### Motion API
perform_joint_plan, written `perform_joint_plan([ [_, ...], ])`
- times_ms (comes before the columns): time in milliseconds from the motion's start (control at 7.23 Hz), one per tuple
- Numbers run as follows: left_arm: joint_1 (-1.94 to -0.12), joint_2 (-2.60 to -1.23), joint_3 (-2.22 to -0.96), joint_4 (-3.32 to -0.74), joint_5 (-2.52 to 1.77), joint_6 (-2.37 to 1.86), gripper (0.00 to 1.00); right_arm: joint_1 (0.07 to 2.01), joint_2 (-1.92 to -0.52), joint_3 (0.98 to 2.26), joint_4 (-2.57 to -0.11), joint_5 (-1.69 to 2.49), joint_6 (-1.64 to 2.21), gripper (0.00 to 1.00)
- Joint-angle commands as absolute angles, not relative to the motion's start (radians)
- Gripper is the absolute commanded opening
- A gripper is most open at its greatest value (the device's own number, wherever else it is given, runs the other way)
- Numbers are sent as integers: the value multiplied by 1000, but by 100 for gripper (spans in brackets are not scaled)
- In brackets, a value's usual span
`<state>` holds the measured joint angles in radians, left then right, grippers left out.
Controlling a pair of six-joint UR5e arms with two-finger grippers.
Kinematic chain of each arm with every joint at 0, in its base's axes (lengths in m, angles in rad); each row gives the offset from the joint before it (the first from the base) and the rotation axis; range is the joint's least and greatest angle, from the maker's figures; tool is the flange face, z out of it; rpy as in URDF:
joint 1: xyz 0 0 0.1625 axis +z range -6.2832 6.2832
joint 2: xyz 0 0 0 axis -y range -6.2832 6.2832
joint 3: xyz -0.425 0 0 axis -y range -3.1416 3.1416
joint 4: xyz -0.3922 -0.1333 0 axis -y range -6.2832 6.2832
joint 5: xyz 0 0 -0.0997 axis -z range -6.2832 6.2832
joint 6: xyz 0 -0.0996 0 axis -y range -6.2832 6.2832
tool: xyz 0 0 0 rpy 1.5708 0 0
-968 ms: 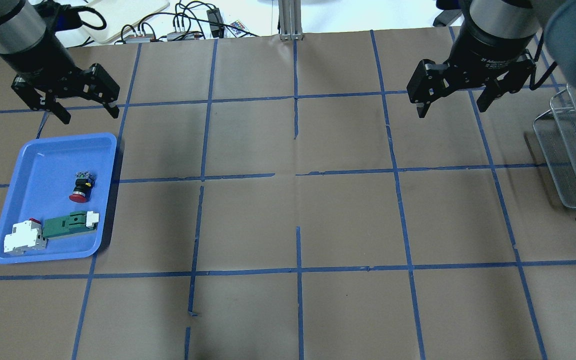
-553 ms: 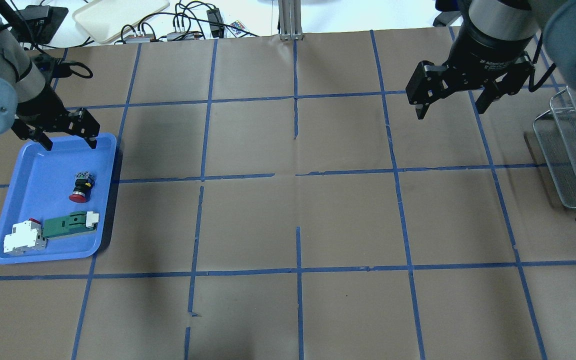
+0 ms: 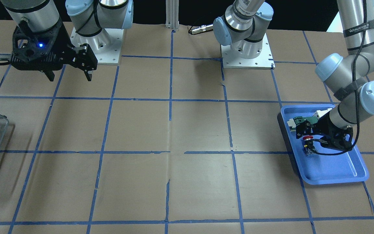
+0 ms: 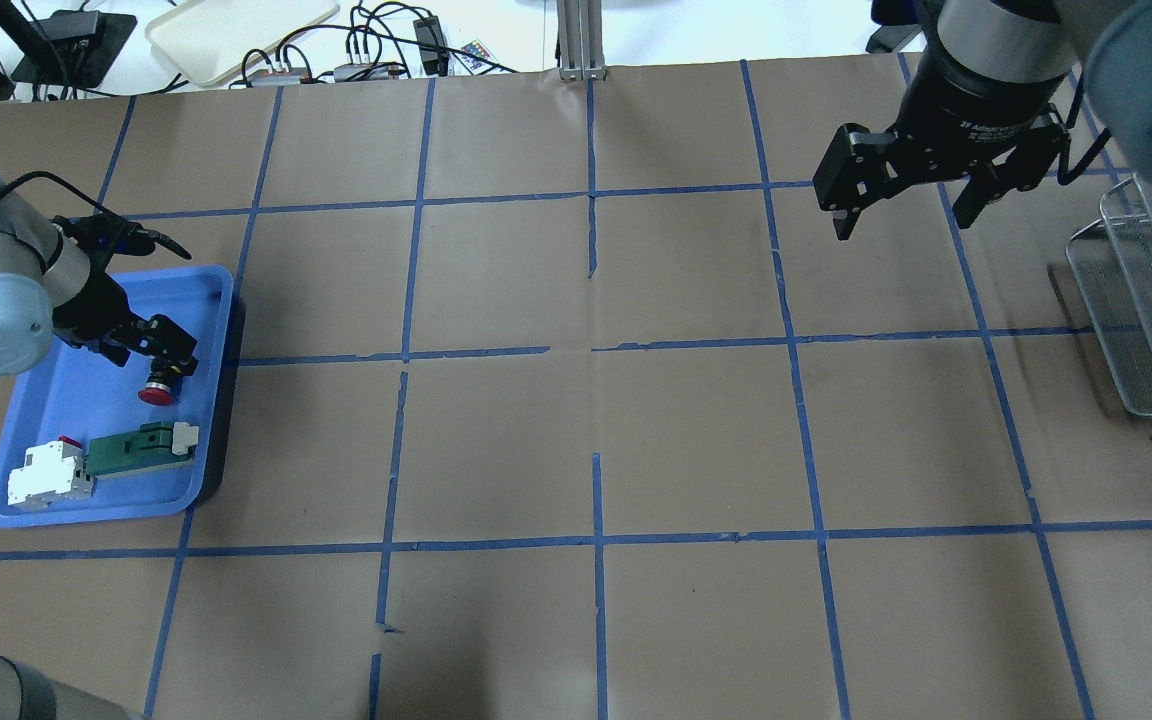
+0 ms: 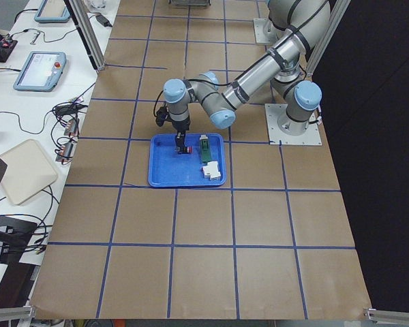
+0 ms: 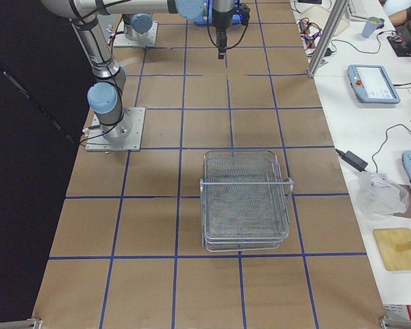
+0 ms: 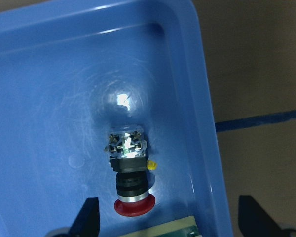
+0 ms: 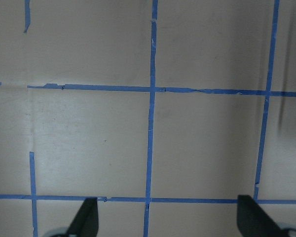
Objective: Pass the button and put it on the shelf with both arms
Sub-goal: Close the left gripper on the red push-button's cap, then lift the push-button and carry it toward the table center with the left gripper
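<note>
My left claw (image 4: 149,350) hangs spread wide over the button (image 4: 157,393), which lies on its side in the blue tray (image 4: 221,320) at the left edge of the overhead frame, red cap toward the green-and-white part (image 4: 136,449). My right claw (image 4: 904,220), likewise released and empty, hovers above the tabletop (image 4: 576,450) at upper right, near the wire shelf (image 4: 1136,330).

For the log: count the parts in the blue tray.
3: the button under the left gripper, the green-and-white flat part nearer the robot, the white-and-red block beside it. None seems hidden.
</note>
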<state>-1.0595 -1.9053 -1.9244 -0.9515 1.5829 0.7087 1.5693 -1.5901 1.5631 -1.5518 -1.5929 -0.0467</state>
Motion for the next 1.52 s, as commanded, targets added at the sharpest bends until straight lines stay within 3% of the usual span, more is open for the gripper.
perform_joint_plan([
  [0, -1043, -1940, -1959, -904, 1583, 732, 98, 1569, -1591, 1563, -1552, -1597, -46, 100],
  [415, -1034, -1945, -1960, -904, 1586, 732, 37, 1569, -1589, 1563, -1552, -1597, -48, 100],
  [553, -1034, -1945, -1960, -902, 1585, 733, 10, 1569, -1589, 1563, -1552, -1595, -48, 100],
  [691, -1032, -1939, -1944, -900, 1583, 742, 0, 1569, -1589, 1563, -1552, -1595, -48, 100],
  [1383, -1139, -1924, -1810, -928, 1419, 1294, 0, 1566, -1589, 1563, -1554, -1592, -63, 100],
])
